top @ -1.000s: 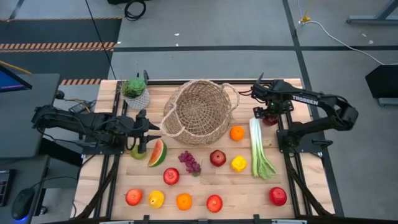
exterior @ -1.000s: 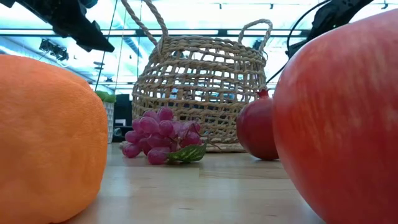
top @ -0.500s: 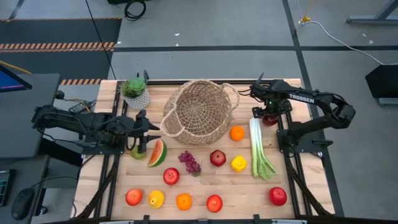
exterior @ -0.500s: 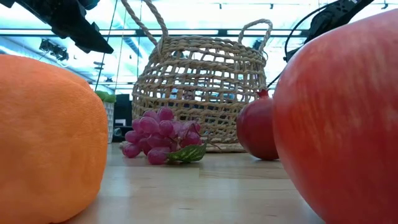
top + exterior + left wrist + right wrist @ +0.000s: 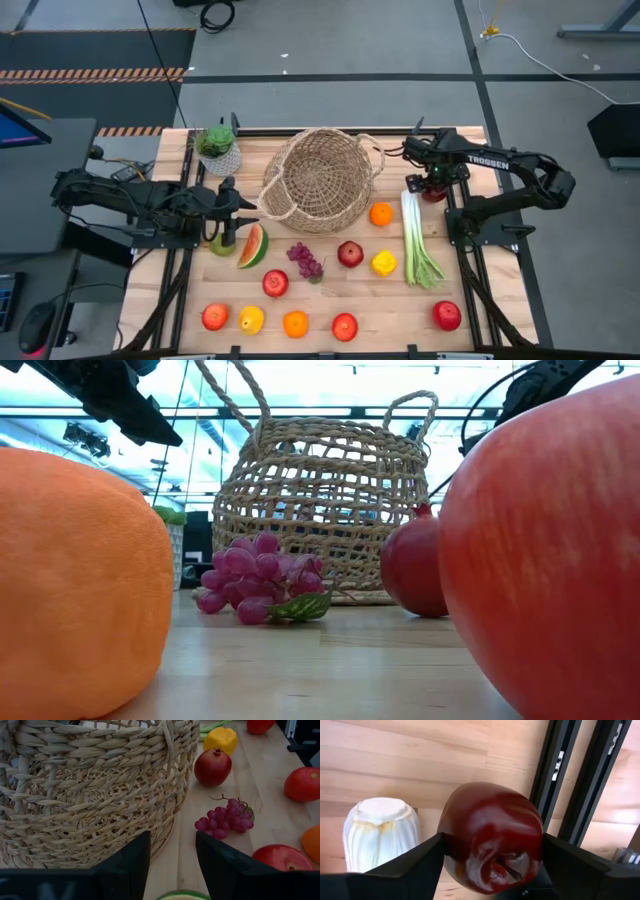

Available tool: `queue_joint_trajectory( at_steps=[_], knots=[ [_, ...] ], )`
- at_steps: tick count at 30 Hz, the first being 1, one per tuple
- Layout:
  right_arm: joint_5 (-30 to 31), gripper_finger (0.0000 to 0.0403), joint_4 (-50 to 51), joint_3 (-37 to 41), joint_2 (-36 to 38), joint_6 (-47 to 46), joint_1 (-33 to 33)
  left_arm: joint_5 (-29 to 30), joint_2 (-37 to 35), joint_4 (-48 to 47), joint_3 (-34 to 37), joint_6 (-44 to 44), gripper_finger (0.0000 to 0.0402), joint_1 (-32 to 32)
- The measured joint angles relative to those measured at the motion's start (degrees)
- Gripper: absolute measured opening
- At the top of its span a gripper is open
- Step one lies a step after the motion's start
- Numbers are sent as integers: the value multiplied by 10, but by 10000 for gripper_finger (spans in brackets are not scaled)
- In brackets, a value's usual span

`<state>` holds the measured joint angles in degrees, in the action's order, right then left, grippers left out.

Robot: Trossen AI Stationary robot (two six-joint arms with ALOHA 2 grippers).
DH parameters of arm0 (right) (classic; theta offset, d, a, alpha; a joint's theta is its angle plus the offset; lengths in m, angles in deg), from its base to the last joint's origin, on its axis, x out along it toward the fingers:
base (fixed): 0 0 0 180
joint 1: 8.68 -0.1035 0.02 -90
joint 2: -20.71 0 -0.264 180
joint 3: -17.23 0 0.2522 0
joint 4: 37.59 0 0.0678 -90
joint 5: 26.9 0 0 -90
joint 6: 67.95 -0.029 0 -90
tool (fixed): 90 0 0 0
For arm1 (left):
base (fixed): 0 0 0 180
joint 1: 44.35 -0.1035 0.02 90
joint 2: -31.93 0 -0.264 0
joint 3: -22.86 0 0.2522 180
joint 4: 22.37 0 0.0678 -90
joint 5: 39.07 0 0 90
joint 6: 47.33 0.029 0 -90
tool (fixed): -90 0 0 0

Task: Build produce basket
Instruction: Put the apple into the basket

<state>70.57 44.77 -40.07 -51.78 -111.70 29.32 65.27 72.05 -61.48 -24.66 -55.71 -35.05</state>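
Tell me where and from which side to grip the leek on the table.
Grip the leek across its white shank, just below the blunt root end, coming straight down from above. It lies flat and runs lengthwise away from the right gripper, which is already closing on a dark red apple. The shank looks firm and narrow; the splayed green leaves would likely slip.

Overhead + table-level; shared basket [image 5: 318, 180]

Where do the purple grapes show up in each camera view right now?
High view: the purple grapes lie mid-table, just in front of the basket.
Low view: grapes at centre-left, before the basket.
Left wrist view: grapes right of centre, beside the basket wall.
Right wrist view: not in it.
Shared landmark: the pomegranate next to them.
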Motion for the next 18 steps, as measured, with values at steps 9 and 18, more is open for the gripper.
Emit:
queue_joint_trajectory(
  at_steps=[9,18],
  knots=[
    [6,273,1,1,0,15,-15,0,0,0,0,0,165,0],
    [-10,267,8,-24,-4,40,-30,0,0,0,0,1,164,0]
  ],
)
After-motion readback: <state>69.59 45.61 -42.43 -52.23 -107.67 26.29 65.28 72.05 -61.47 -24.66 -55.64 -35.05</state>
